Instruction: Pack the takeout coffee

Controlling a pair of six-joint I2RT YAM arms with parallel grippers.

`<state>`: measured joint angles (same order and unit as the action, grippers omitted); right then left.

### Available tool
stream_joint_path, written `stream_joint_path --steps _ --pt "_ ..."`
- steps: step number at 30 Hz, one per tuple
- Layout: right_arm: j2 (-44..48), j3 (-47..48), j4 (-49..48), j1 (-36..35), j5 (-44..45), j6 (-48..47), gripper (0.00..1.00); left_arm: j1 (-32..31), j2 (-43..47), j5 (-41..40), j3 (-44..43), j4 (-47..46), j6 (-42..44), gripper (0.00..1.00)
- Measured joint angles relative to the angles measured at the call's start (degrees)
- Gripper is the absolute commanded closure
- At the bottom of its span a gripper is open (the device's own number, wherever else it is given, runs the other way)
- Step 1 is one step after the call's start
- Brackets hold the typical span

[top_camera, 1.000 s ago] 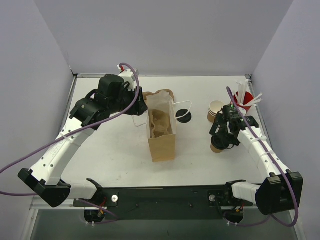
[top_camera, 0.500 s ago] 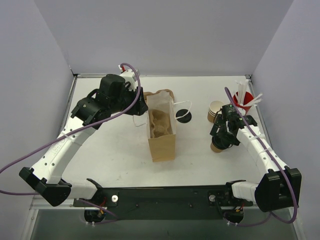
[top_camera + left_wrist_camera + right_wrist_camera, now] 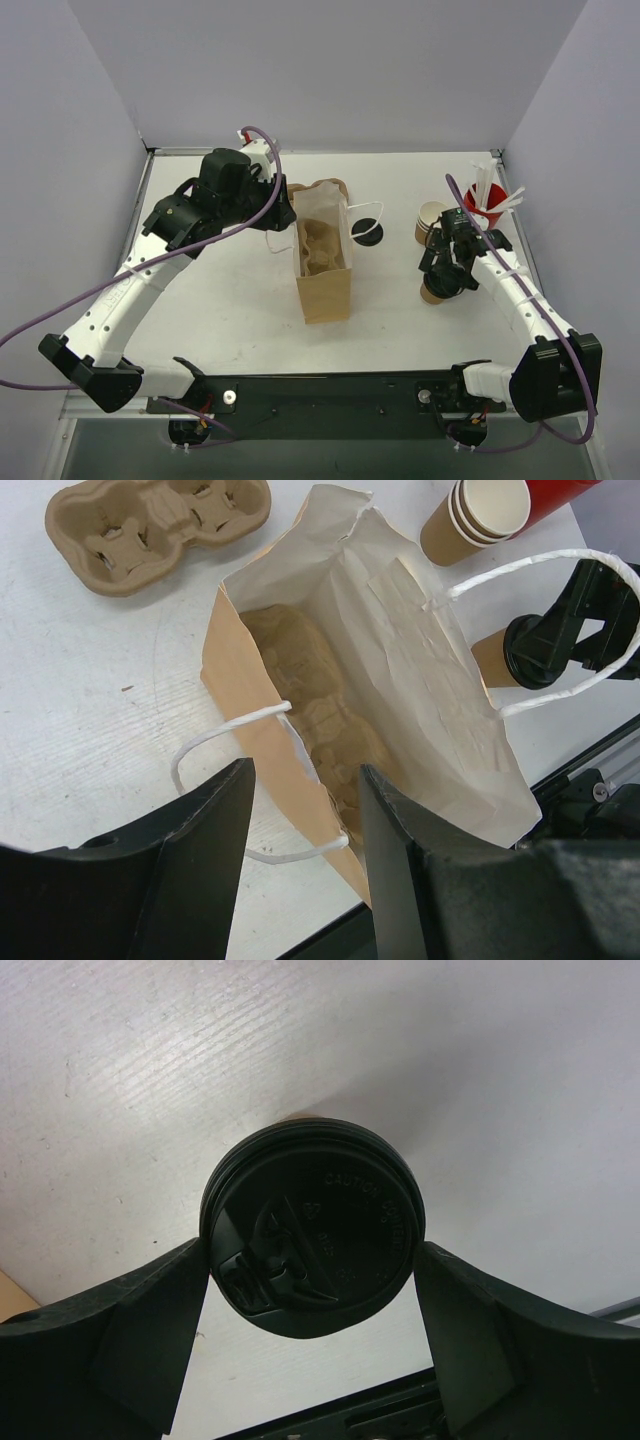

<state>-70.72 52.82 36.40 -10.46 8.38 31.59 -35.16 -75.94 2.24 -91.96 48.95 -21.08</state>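
Here we go: the right pincer (image 3: pixel 310 1250) is down over the takeout coffee (image 3: pixel 312 1222), and what a fit. From the wrist camera the round black lid sits squarely between the two fingers (image 3: pixel 150 1330), its rim touching one on each side. That's a clasp on the cup. The cup stands upright on the white surface (image 3: pixel 150 1060) on the right-hand side. It is nearer the arm bases than the stack of pale cups (image 3: pixel 432 218) and well apart from the paper bag (image 3: pixel 325 290) in the middle.

The lid is flat and glossy with a doubled rim. It carries raised "CAUTION" lettering and a small sip tab (the rest of the embossing is too dark to read). Under the lid, the overhead view gives only a sliver of tapered brown kraft wall peeking out below the pincer.

Over on the other side, the left pincer (image 3: pixel 303 772) hangs by the bag's open top, fingers parted and gripping nothing. The bag's near edge shows in the gap between them. A moulded pulp carrier (image 3: pixel 320 715) lies inside the bag.
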Motion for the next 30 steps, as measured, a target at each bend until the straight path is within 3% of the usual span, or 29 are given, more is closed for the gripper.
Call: stream_joint_path --steps 30 --pt "-1.3 1.0 1.2 -1.3 1.6 0.0 0.21 0.1 -0.7 0.0 0.2 0.0 0.7 0.44"
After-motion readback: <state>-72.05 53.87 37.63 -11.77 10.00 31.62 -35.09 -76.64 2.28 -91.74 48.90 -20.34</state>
